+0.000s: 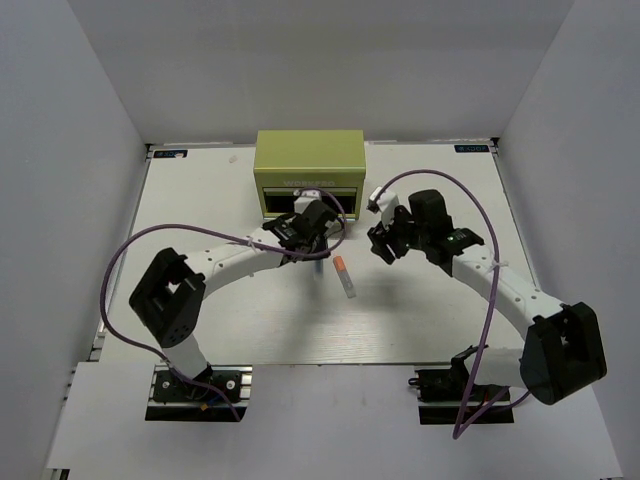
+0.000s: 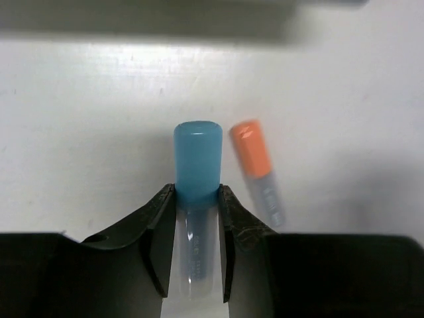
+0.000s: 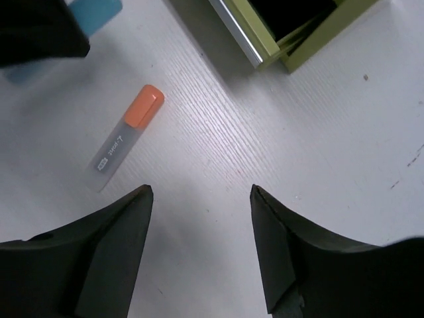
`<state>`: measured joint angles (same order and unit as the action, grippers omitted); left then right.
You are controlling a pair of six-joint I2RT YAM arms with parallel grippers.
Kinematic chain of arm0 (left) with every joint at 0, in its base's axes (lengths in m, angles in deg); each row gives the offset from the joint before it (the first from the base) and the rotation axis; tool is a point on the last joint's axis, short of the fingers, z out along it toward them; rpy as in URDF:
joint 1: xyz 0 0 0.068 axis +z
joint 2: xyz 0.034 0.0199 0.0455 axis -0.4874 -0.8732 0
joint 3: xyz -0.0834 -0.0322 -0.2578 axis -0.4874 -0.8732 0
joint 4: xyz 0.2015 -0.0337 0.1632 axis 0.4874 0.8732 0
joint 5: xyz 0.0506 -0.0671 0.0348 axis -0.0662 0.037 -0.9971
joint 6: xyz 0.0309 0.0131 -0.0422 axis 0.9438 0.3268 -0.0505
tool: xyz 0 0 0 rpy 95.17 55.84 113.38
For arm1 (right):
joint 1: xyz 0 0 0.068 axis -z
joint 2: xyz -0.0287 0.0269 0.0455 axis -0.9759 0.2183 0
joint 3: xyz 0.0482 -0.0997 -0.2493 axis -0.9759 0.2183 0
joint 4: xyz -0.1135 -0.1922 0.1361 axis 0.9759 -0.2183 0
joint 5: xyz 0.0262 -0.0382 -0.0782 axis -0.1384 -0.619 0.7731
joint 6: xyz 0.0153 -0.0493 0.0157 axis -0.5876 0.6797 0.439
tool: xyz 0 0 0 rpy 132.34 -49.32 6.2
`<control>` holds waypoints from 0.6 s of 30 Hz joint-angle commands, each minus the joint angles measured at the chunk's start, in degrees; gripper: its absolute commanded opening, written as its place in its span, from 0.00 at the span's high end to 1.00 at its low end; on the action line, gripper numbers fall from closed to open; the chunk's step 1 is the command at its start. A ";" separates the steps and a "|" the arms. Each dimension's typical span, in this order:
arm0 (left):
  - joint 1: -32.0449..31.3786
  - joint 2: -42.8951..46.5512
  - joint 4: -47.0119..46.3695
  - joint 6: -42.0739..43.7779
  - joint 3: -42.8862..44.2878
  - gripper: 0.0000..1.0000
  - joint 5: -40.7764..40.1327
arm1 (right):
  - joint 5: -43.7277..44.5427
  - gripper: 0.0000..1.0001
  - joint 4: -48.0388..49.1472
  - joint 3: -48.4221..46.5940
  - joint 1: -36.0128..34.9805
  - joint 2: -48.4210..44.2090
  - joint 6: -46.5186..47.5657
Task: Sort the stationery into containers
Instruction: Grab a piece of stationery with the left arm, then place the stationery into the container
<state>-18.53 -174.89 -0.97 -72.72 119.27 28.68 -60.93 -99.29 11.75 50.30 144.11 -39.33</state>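
Note:
My left gripper [image 2: 197,199] is shut on a light blue marker [image 2: 197,162], its cap sticking out past the fingertips, just in front of the yellow-green tool chest [image 1: 308,165]. In the top view the left gripper [image 1: 316,250] is near the chest's front. An orange-capped marker [image 2: 257,169] lies flat on the table right beside it, also in the top view [image 1: 344,277] and the right wrist view [image 3: 126,136]. My right gripper [image 3: 202,189] is open and empty above bare table, right of that marker [image 1: 385,245]. Other pens are out of view.
The chest's drawer [image 3: 285,30] shows a dark open inside and a silvery front edge. White walls close in the table [image 1: 200,300] at the back and sides. Purple cables loop over both arms.

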 commanded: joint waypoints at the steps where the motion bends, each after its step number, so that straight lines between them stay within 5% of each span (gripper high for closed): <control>1: 2.61 3.60 -3.56 -5.80 1.91 1.00 1.66 | 0.13 0.36 1.02 1.51 1.51 -2.19 -3.86; 5: 5.16 4.83 -11.10 -14.32 0.70 1.00 1.32 | 0.31 0.51 2.24 3.36 2.04 -3.60 -5.09; 12: 7.27 11.25 -47.54 -39.70 -17.41 1.00 -7.37 | 0.04 0.52 2.69 5.47 2.66 -5.09 -5.71; 18: 8.85 5.99 -54.02 -45.10 -16.55 1.00 -11.33 | -0.57 0.52 3.21 7.14 2.75 -5.88 -5.97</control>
<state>-10.42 -167.70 -46.13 -111.86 100.84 21.27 -60.75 -98.22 18.16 52.75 139.85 -44.45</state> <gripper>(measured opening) 0.383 0.481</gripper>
